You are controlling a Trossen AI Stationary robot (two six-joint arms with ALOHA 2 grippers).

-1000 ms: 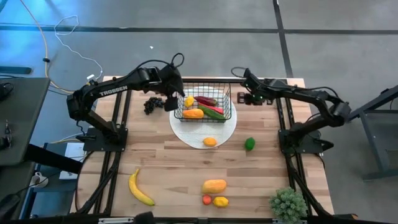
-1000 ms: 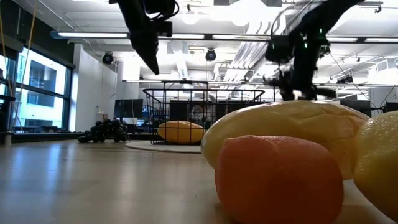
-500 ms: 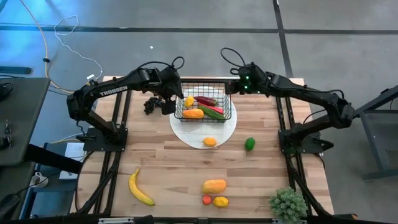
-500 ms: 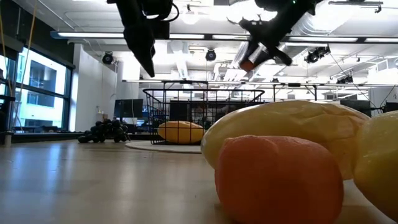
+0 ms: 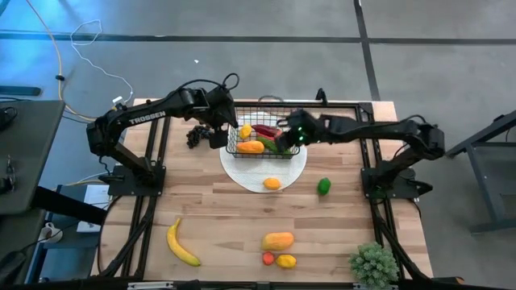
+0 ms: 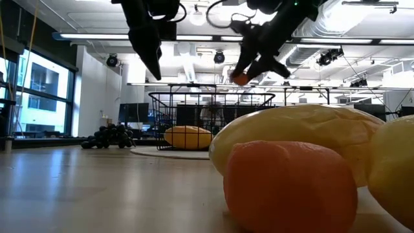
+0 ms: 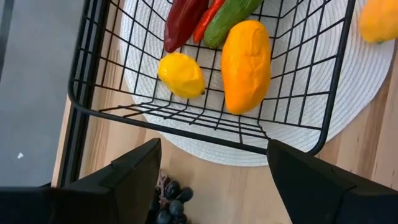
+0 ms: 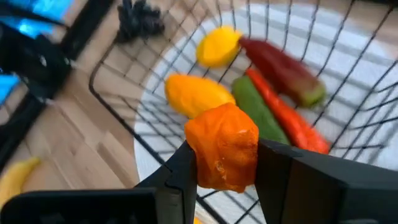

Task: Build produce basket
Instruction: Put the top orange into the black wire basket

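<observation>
The black wire basket [image 5: 263,137] stands on a flat white disc [image 5: 266,171]. In it lie a yellow lemon [image 7: 180,74], an orange mango [image 7: 246,65], a red pepper [image 7: 182,20] and a green cucumber [image 7: 230,14]. My right gripper [image 5: 283,140] hangs over the basket's right half, shut on a small orange fruit [image 8: 224,148]. My left gripper [image 5: 219,134] hovers open at the basket's left end, above the dark grapes [image 5: 196,135]. More produce lies on the table: a banana [image 5: 182,243], a green pepper [image 5: 323,186] and an orange fruit [image 5: 272,183]. My right gripper pinches the small orange fruit by two opposite sides [image 8: 198,155] between its two fingers. The fingers slant down from the table's right side. The fruit [image 6: 240,78] is lifted clear, above the basket's rim and the produce inside.
Near the front edge lie a yellow-orange mango [image 5: 277,240], a small red fruit [image 5: 268,258] and a yellow fruit [image 5: 285,260]. A spiky green potted plant [image 5: 373,263] stands at the front right corner. Bare wood lies between the disc and the front fruits.
My right gripper has swung from beyond the basket's far right corner toward the table's left and near edge, rising and turning, and now hangs over the basket with the orange fruit held. My left gripper has kept its place.
</observation>
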